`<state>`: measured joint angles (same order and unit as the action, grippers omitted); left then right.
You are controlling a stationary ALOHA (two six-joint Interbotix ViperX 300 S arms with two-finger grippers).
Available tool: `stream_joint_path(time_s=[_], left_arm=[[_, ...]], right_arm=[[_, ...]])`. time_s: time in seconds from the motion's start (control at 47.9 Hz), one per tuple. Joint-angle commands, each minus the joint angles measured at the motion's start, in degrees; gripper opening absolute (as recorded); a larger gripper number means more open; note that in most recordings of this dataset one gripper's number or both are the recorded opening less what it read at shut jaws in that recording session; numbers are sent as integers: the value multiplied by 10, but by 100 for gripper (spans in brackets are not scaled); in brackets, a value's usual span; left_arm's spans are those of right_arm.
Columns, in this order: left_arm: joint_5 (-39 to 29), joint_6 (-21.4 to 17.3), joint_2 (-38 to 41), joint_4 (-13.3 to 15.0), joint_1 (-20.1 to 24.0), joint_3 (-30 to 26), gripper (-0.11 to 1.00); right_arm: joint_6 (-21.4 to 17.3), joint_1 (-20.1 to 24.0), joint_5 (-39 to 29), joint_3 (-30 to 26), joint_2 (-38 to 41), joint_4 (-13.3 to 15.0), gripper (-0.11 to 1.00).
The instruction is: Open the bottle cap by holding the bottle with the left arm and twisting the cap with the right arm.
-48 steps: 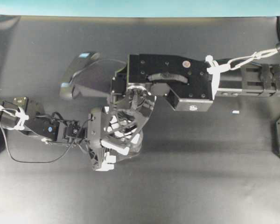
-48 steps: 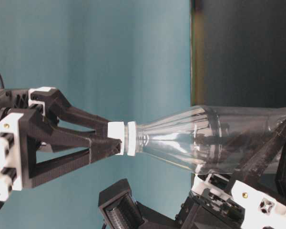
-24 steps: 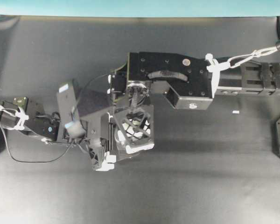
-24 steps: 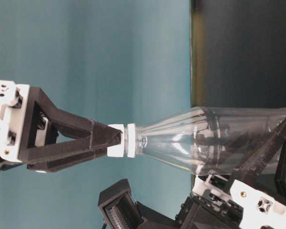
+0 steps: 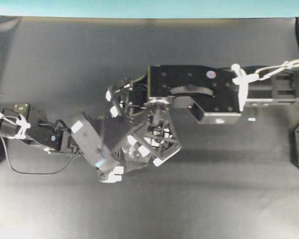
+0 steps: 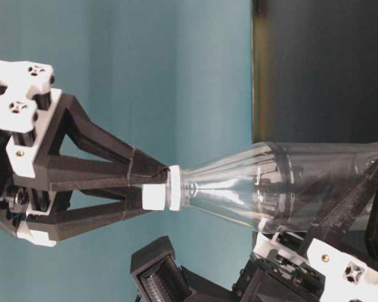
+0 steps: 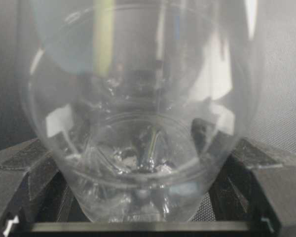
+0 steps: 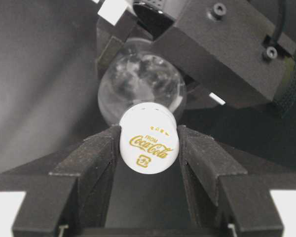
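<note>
The clear bottle [image 6: 271, 182] stands on the dark table, held low on its body by my left gripper [image 7: 143, 165]. Its black fingers [image 7: 19, 173] press both sides of the bottle [image 7: 138, 113]. The white bottle cap [image 8: 148, 143], printed with a gold logo, sits clamped between the black fingers [image 8: 96, 158] of my right gripper [image 8: 148, 150]. In the table-level view my right gripper [image 6: 152, 189] meets the bottle cap [image 6: 154, 196] end-on. From overhead the right gripper [image 5: 144, 149] covers the bottle [image 5: 133, 154], the left gripper [image 5: 114, 167] shows beneath it, and the cap is hidden.
The right arm's boxy housing [image 5: 199, 92] reaches in from the right, and the left arm [image 5: 40, 132] with its loose cables from the left. A tiny white scrap [image 5: 251, 119] lies on the dark table [image 5: 214, 199]. A teal wall [image 6: 113, 63] stands behind.
My right gripper has rolled about the bottle's axis while staying shut on the cap, swinging its wrist camera around. The bottle and the left gripper have stayed put.
</note>
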<state>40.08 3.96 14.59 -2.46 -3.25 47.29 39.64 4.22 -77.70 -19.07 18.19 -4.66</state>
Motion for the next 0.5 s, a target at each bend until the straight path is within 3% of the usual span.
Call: stream_joint_path(time_s=[0.0,0.48], left_arm=[[3,1,-1,-1,-1,-5,83],[1,2,-1,-1,-4,-8,83]], right_arm=[[17,18,11,11,1,2,37],[-3,15,18,13,-2,3,37]])
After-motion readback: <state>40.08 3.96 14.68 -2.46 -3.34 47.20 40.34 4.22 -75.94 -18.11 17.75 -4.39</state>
